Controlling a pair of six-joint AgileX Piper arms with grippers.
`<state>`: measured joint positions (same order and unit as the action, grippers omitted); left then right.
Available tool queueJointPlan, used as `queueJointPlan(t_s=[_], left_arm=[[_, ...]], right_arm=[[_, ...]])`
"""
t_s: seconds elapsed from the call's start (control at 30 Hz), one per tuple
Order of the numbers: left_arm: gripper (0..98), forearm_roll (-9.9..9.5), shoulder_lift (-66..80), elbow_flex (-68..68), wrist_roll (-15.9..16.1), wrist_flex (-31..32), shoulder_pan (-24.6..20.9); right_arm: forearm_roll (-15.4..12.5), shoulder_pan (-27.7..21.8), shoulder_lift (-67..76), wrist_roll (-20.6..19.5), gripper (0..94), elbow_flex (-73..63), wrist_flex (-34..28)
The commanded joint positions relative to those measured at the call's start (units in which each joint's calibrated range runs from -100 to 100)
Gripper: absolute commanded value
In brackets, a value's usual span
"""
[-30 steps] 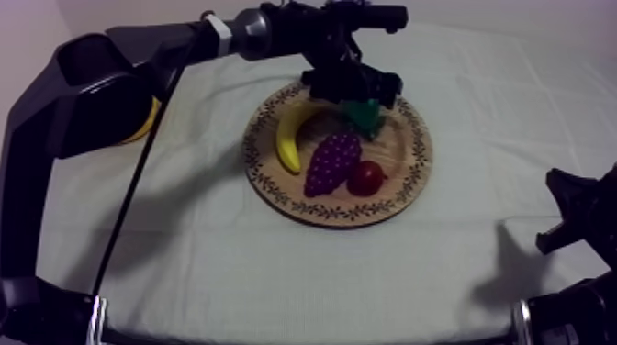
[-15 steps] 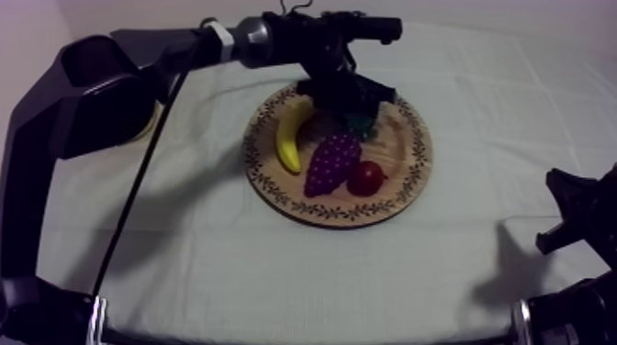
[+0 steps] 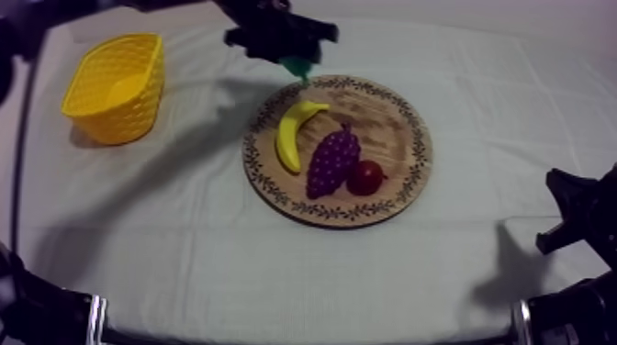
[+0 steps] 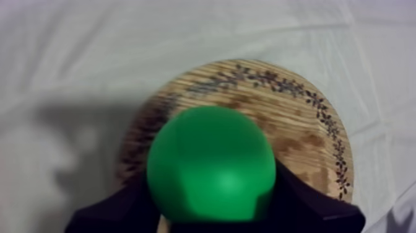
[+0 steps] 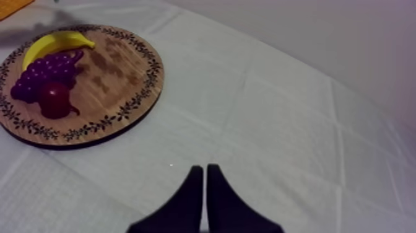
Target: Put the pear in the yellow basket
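— At the upper middle of the top view, what is being held?
— The pear (image 4: 210,164) is grasped between the fingers of the left gripper (image 3: 292,50) and is held over the far rim of the wooden board (image 3: 404,124).
— And the yellow basket (image 3: 103,117)?
— It is seen at the upper left of the frame, on the desk, well apart from the pear.
— What is lying on the board?
— A banana (image 3: 289,138), a bunch of grapes (image 3: 330,161) and a small red fruit (image 3: 366,177) are laid close together.
— The right gripper (image 5: 205,180)?
— It is seen low at the lower right, clenched on nothing, over bare cloth near the board.
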<state>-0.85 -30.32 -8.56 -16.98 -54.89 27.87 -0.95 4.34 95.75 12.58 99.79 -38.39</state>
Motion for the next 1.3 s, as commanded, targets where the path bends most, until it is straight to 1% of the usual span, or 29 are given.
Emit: queueJointPlan(t_s=[0.0,0.07,0.13,0.23,0.4,0.53,0.57,0.7,0.77,0.83,0.9,0.97,1.03,1.2,1.27], left_arm=[[43.8,-1.84,12.8,5.5,-0.2,-2.1,-1.9],[44.3,-3.14,17.2,7.9,-0.3,-3.8,-3.7],[45.0,-4.04,21.0,10.5,0.0,-4.6,-5.7],[46.4,-5.03,25.2,15.3,0.5,-4.2,-9.2],[48.5,-5.46,27.8,25.2,2.3,0.5,-16.5],[52.4,-5.69,25.6,28.2,4.8,2.7,-21.3],[55.1,-5.85,24.7,28.3,5.4,3.0,-22.2],[72.2,-5.90,20.6,27.4,8.2,3.6,-25.4],[79.2,-5.88,18.9,26.6,9.4,3.5,-26.6],[83.1,-5.87,17.7,26.0,10.1,3.5,-27.3],[84.3,-5.92,17.2,26.1,10.5,3.9,-27.8],[83.1,-5.90,18.0,27.1,10.8,4.8,-28.1],[78.5,-5.92,20.4,28.8,11.0,5.9,-28.2],[59.3,-5.94,32.1,35.0,11.0,8.9,-28.3],[53.7,-5.48,37.4,37.7,11.0,9.9,-28.5]], right_arm=[[0.0,0.0,0.0,0.0,0.3,0.0,0.0],[0.0,0.0,0.0,0.0,0.3,0.0,0.0],[0.0,0.0,0.0,0.0,0.3,0.0,0.0],[0.0,0.0,0.0,0.0,0.3,0.0,0.0],[0.0,0.0,0.0,0.0,0.3,0.0,0.0],[0.0,0.0,0.0,0.0,0.3,0.0,0.0],[0.0,0.0,0.0,0.0,0.3,0.0,0.0],[0.0,0.0,0.0,0.0,0.3,0.0,0.0],[0.0,0.0,0.0,0.0,0.3,0.0,0.0],[0.0,0.0,0.0,0.0,0.3,0.0,0.0],[0.0,0.0,0.0,0.0,0.3,0.0,0.0],[0.0,0.0,0.0,0.0,0.3,0.0,0.0],[0.0,0.0,0.0,0.0,0.3,0.0,0.0],[0.0,0.0,0.0,0.0,0.3,0.0,0.0],[0.0,0.0,0.0,0.0,0.3,0.0,0.0]])
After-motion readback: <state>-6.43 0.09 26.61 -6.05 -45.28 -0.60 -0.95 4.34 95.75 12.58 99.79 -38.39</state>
